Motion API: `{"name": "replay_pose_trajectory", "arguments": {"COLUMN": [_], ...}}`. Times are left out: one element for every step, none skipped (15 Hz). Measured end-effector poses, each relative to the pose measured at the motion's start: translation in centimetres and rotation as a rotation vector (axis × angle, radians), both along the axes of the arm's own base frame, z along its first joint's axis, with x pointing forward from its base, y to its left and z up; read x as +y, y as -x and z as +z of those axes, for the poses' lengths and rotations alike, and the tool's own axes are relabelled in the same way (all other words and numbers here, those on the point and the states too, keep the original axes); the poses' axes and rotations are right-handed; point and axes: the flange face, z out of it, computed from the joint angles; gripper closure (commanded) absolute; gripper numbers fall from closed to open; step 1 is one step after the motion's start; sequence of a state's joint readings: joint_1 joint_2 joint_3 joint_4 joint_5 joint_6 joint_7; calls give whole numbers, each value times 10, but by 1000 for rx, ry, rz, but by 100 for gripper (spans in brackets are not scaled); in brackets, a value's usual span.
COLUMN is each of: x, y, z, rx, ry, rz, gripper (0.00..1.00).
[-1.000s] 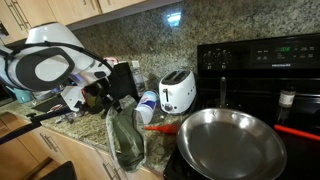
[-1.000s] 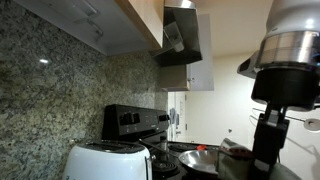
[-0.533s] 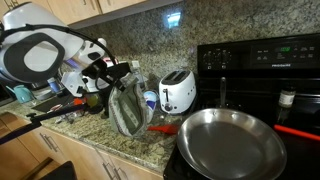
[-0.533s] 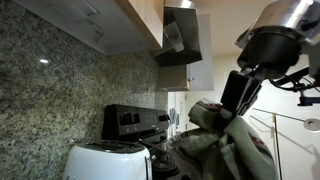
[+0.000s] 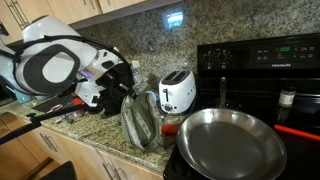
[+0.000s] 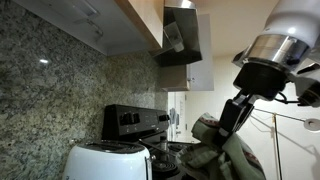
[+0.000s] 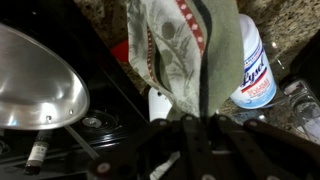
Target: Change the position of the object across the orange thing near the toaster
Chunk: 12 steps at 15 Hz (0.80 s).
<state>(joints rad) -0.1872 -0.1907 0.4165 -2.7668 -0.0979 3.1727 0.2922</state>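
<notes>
Gripper [image 5: 128, 90] clamped on the top of the green cloth. The cloth hangs over the counter [image 5: 95, 140], nearer its front edge; can't tell if the lower end touches. Toaster [image 5: 178, 90] is just beside it toward the back edge. Pan [image 5: 230, 140] rim is close on the stove side, with the orange thing [image 5: 167, 128] between them. Lysol bottle [image 7: 258, 68] sits right behind the cloth. Bare counter strip along the front edge, arm side.
</notes>
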Motion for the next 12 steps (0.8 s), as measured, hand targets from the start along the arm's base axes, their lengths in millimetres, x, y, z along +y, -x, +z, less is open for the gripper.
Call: {"name": "replay_pose_trajectory", "arguments": {"x": [-3,-6,-7,-8,-8,-9,-10,-11,-13,-14,-14,-14], "y": [-2,-3,-5,-7,-10,-12,-15,-19,-23,-26,-26,-26], "z": [-1,-2,-5,-10,-17,-26,-37,-49,-60,-67,-70,-69], "rx": [1,2,8,20,43,77,119,168,218,236,241,240], "ry": [9,15,20,24,25,26,28,29,32,23,19,19], "rz": [-1,-3,-3,1,5,9,14,16,19,21,21,21], "gripper": [97,97,97,97,97,97,97,97,88,88,88,88]}}
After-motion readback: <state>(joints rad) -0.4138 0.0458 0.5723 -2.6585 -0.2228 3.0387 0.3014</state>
